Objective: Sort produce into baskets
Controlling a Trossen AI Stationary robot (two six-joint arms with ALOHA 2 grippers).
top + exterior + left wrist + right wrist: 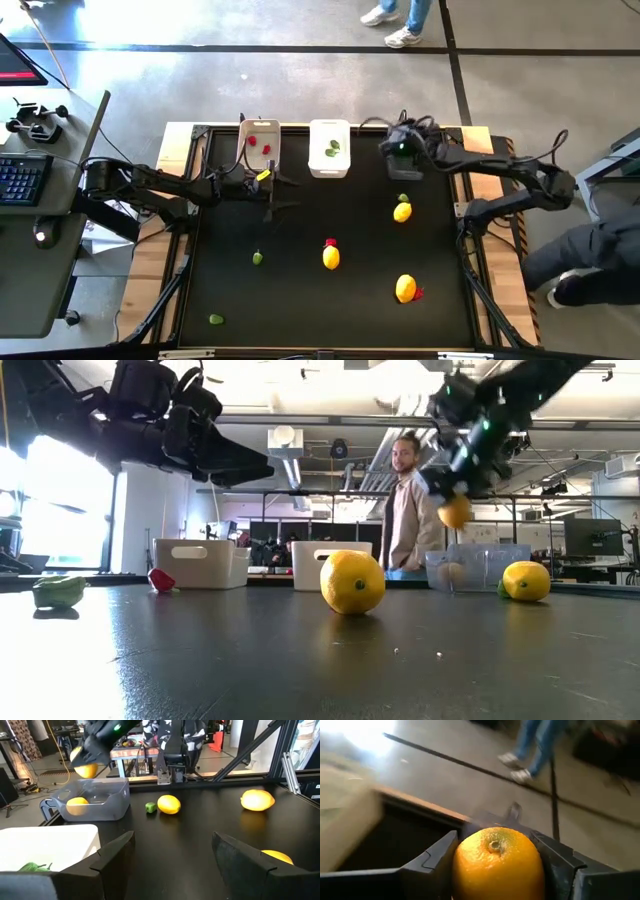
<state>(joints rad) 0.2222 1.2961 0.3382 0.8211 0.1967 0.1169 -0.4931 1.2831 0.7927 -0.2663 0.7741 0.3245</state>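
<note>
From above, the right gripper (403, 150) is hovering over the clear bin (404, 161); three lemons (331, 257) and stray green and red pieces are waiting on the table (300, 290) — sorting looks partly done. Its wrist view is showing an orange lemon (498, 864) clamped between its fingers, while the left wrist view is showing the left gripper (172, 855) gaping wide, empty, beside the white bin (50, 840).

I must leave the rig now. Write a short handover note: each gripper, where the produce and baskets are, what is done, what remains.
Right gripper: shut on a yellow-orange lemon-like fruit, above the clear-looking bin that already holds one lemon.
Left gripper: open, empty, near the beige bin.
Done: red pieces in the beige bin, green pieces in the bright white bin.
Left on the black table: three lemons, three green pieces, small red pieces.
</note>
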